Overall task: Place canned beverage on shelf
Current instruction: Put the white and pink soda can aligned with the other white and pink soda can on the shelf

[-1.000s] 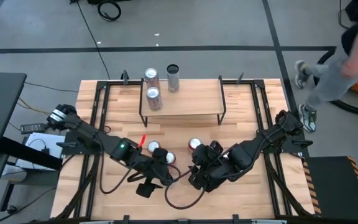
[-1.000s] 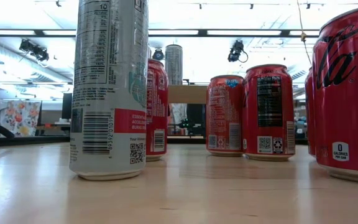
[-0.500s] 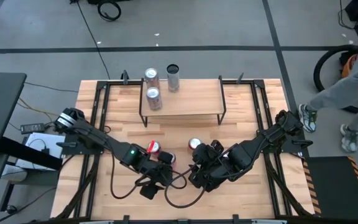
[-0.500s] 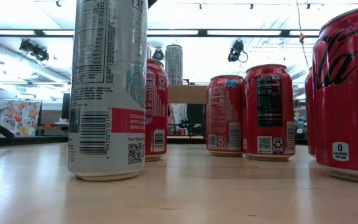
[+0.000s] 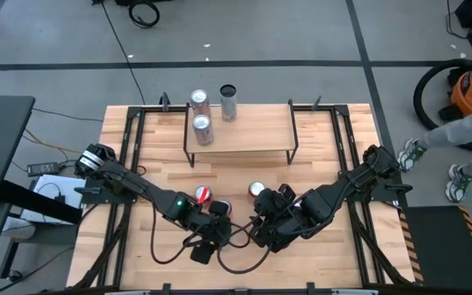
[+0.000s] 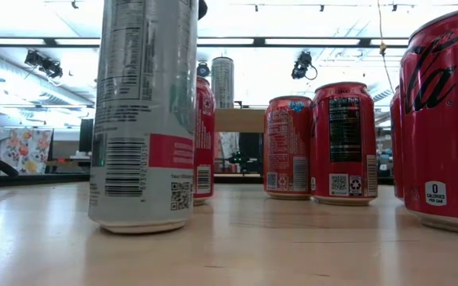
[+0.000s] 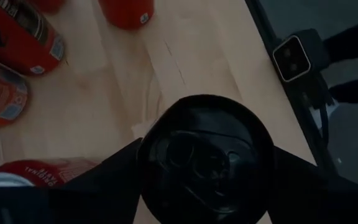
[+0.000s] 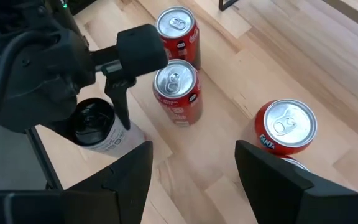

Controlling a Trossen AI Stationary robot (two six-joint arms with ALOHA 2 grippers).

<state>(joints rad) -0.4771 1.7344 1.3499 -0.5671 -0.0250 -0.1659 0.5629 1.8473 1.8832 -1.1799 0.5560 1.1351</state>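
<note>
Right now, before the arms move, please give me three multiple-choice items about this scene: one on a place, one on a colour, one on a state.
1. Where is the left end effector?
A. Above the shelf
B. Over the tall dark-topped can
C. Off the table

2. What colour is the Fanta can?
A. Red
B. Green
C. Blue

3. What is the state of the right end effector?
A. Holding a can
B. Open and empty
C. Out of view

Key:
1 B: the left end effector sits over the tall dark-topped can.
2 A: the Fanta can is red.
3 B: the right end effector is spread with nothing between.
</note>
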